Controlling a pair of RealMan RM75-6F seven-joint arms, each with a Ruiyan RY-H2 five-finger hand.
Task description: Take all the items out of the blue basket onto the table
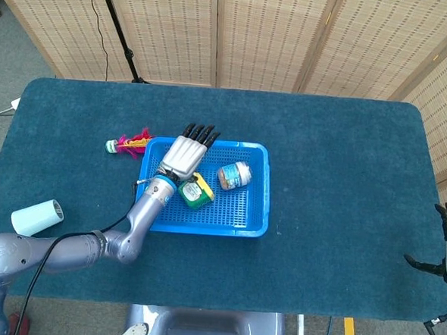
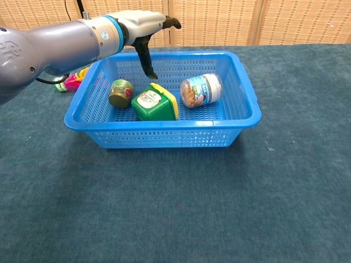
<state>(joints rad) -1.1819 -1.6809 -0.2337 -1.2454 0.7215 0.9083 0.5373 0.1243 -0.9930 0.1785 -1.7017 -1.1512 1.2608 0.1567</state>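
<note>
I can make out no wording anywhere. The green box (image 2: 154,104) in my blue basket (image 2: 241,118) carries a white label with dark print too small to read, and the clear jar (image 2: 201,90) lying on its side beside it has a blue and white label whose lettering is equally blurred.

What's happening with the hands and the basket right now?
Left hand open above blue basket, right hand idle. Small can, green box, jar inside. Nothing blocking.
</note>
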